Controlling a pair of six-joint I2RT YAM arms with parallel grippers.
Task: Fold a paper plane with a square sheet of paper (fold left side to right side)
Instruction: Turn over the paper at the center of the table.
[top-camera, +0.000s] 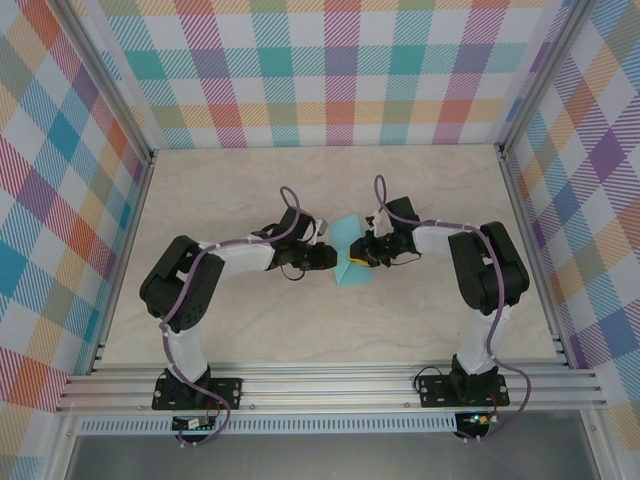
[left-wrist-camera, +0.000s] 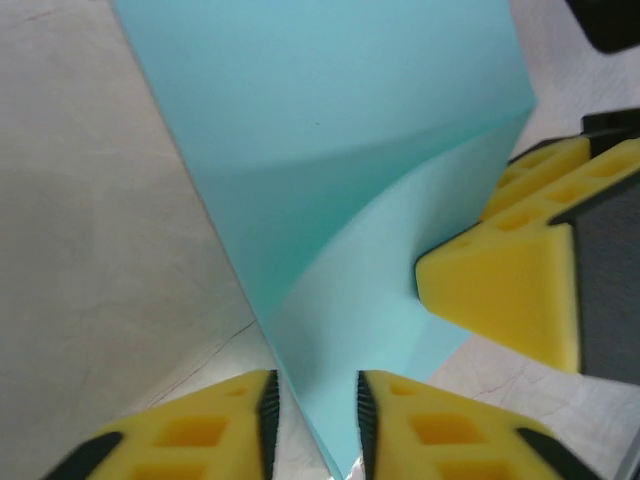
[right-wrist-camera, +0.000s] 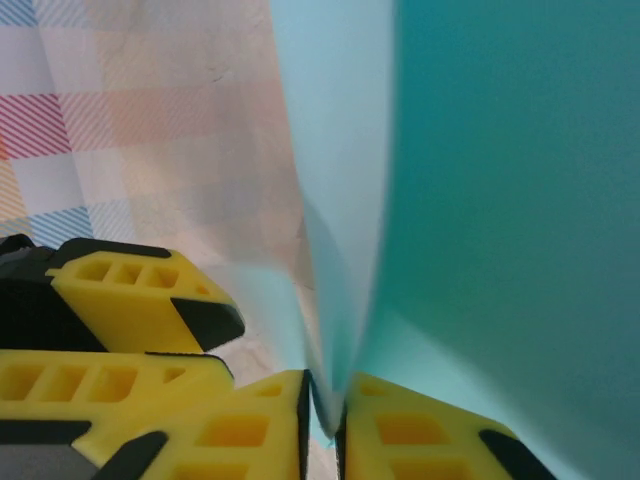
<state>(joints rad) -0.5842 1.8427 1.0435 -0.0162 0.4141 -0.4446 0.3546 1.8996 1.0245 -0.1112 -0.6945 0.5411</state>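
I have the sheet (top-camera: 350, 272) at the middle of the desk (top-camera: 300, 330), partly lifted and bowed, with both arms meeting over it. The right jaws are clamped on the sheet, the pads almost meeting on the paper. The left jaws straddle it with a narrow gap, and I cannot tell whether they bite. My worry is that if the left side slips while the right carries the fold across, the sheet will skew and the edges won't meet, so the crease comes out crooked. If both grip and pull apart, the thin paper could crumple or tear.
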